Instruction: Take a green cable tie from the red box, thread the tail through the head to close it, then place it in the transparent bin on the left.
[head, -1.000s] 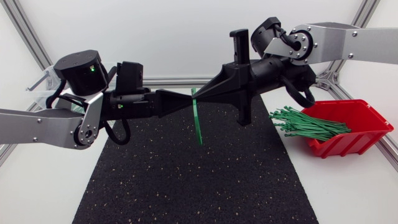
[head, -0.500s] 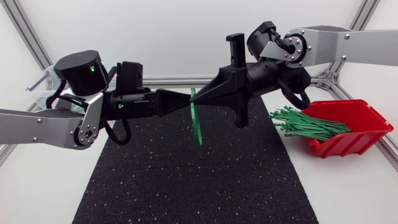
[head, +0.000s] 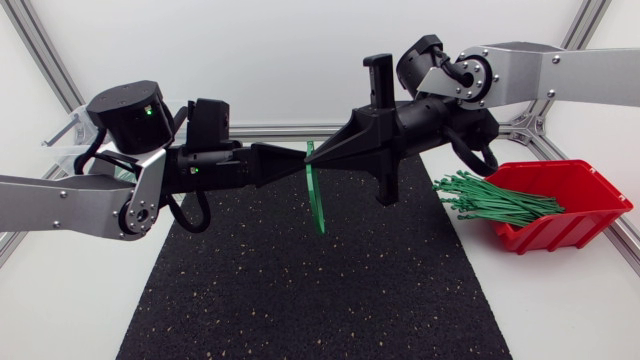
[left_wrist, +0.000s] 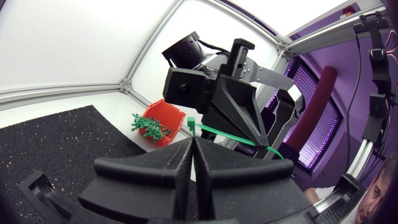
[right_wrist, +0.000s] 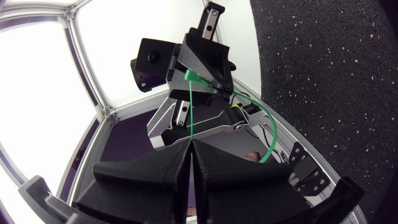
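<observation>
Both claws meet tip to tip in the air over the back half of the black mat (head: 300, 290): left claw (head: 303, 160) in from the left, right claw (head: 322, 159) in from the right. The green cable tie (head: 317, 195) is pinched where the tips meet and hangs down from there, lower end dangling over the mat. Left claw: fingers pressed together, clamped on the tie right by its head (clearest in the right wrist view). Right claw: fingers closed too, tie strand coming straight out from between them and running to the head at the left claw. The rest of the tie bows out in a curve beside the claws; can't tell if the tail is through the head. The red box (head: 565, 200) sits on the white desk (head: 560, 300) just right of the mat, with a bundle of spare green ties (head: 490, 200) sticking out of its open front towards the mat.
</observation>
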